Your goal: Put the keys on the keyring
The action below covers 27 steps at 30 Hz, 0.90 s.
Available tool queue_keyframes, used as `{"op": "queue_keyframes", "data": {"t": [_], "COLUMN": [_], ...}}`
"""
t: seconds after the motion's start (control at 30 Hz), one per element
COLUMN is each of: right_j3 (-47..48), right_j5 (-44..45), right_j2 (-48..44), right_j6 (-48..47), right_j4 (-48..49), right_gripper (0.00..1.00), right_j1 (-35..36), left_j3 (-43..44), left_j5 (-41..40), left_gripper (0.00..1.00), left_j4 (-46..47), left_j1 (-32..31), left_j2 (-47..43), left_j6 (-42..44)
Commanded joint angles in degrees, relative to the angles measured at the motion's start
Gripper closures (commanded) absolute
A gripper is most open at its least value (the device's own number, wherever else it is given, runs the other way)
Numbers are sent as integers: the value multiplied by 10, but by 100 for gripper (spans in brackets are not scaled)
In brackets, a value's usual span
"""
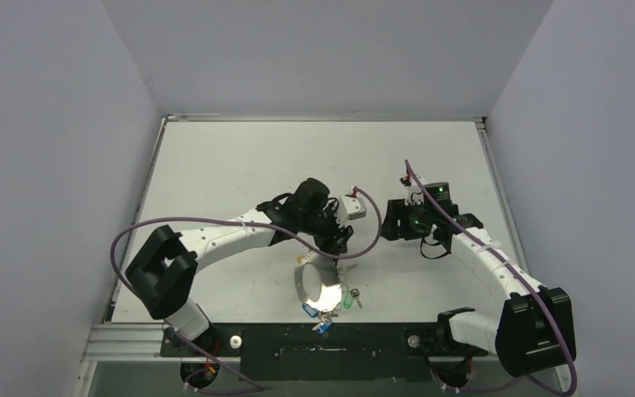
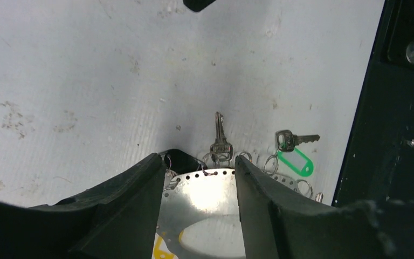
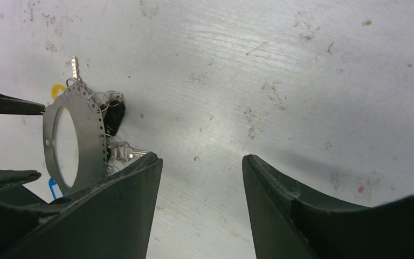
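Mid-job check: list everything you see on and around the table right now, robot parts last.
keyring: one, silvery flat ring with holes round its rim, on the table near the base rail.
keys: at least three, silver, one dark-headed, fanned round the keyring; exact count unclear.
green tag: one, beside the dark-headed key.
blue tags: two, on the keyring's near side.
yellow tag: one, partly hidden by the keyring.
black tag: one, against the keyring.
split rings: several, silver, at the keyring's holes.
table: one, white, scuffed.
base rail: one, black, near edge.
cables: purple, along both arms.
left gripper: black fingers apart, over the keyring.
right gripper: black fingers apart, empty, beside the keyring.
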Motion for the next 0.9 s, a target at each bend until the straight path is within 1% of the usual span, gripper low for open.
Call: {"op": "queue_keyframes", "data": {"t": [0.0, 0.13, 0.23, 0.3, 0.5, 0.87], "right_j3": [-11, -20, -26, -29, -32, -33], "right_j5": [37, 50, 57, 64, 76, 73], "right_j2": [-25, -31, -32, -33, -33, -33], "right_j6": [42, 53, 58, 60, 60, 59], "right_j4": [27, 28, 29, 28, 26, 24], "right_gripper": [42, 40, 39, 39, 38, 38], "right_j1": [-12, -19, -20, -22, -25, -25], "left_j3": [111, 192, 243, 267, 293, 294], "left_j5": [19, 1, -25, -39, -63, -100], "left_gripper": [52, 55, 57, 58, 60, 62], "left_j4": [-267, -344, -383, -394, -399, -365], "left_j1": [3, -3, -14, -23, -45, -55], "left_j2": [82, 157, 203, 222, 260, 277], "left_j6": [33, 23, 15, 15, 16, 17]}}
